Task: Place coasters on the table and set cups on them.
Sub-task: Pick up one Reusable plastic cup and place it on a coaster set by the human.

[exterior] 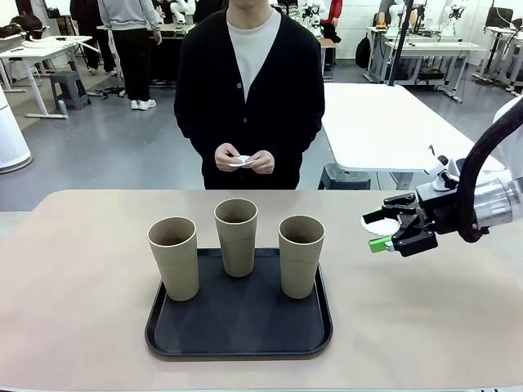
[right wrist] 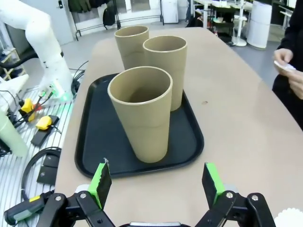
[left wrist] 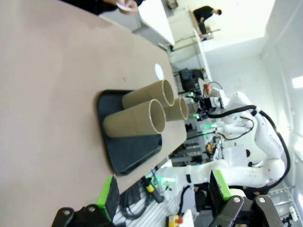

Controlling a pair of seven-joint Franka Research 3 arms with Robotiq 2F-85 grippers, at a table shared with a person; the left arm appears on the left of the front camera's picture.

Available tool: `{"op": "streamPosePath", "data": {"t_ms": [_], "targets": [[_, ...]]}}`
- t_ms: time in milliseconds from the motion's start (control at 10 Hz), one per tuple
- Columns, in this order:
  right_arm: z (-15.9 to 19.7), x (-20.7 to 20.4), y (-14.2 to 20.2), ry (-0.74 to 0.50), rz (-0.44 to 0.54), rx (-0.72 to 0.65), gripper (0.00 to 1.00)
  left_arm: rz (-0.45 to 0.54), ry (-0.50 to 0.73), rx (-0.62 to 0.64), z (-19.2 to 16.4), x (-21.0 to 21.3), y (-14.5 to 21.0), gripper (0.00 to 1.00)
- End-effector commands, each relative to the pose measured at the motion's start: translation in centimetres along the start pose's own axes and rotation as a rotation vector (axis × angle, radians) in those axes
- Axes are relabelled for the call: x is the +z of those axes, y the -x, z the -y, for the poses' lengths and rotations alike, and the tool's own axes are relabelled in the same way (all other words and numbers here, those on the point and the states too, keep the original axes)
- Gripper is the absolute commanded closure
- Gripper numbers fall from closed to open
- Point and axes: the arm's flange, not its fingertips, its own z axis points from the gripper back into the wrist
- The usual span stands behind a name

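Observation:
Three tan cups (exterior: pixel 237 235) stand upright on the black tray (exterior: pixel 237 339) near the table's (exterior: pixel 82 269) front edge, and they also appear in the right wrist view (right wrist: pixel 142 111) and the left wrist view (left wrist: pixel 137 120). One white coaster (exterior: pixel 380 222) lies flat on the table right of the tray, also seen as a coaster (left wrist: pixel 159 71) and a coaster (right wrist: pixel 290 218). My right gripper (exterior: pixel 376 230) hovers open well above the table, off to one side of it, holding nothing. My right gripper (right wrist: pixel 156 182) faces the cups. The person's hands hold more coasters (exterior: pixel 240 160). My left gripper (left wrist: pixel 163 191) stands open and empty, well back from the tray.
The person (exterior: pixel 249 82) stands at the far edge, hands together at the waist. A white table (exterior: pixel 384 122) is behind on the right. Bare tabletop lies left and right of the tray.

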Motion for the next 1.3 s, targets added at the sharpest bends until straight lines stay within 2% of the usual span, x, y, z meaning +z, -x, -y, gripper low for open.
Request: {"op": "streamPosePath", "data": {"t_ms": [0,200,500,700,800,1200], "targets": [[-1.9,-2.1,1.2,0.045,0.036,0.084,0.0,0.006,0.009,-0.007,0.1,0.2,0.0,0.0],[-1.4,-3.9,2.2,0.086,0.02,0.086,0.0,0.006,0.009,-0.007,0.1,0.2,0.0,0.0],[-1.3,-5.0,2.9,0.069,0.008,0.074,0.0,0.006,0.009,-0.007,0.1,0.2,0.0,0.0],[-1.2,-4.5,2.6,0.063,-0.002,0.065,0.0,0.006,0.009,-0.007,0.1,0.2,0.0,0.0],[0.7,-4.4,2.2,0.035,-0.003,0.056,0.0,0.006,0.009,-0.007,0.1,0.2,0.0,0.0],[0.7,-4.4,2.3,0.035,-0.004,0.055,0.0,0.006,0.009,-0.007,0.1,0.2,0.0,0.0]]}}
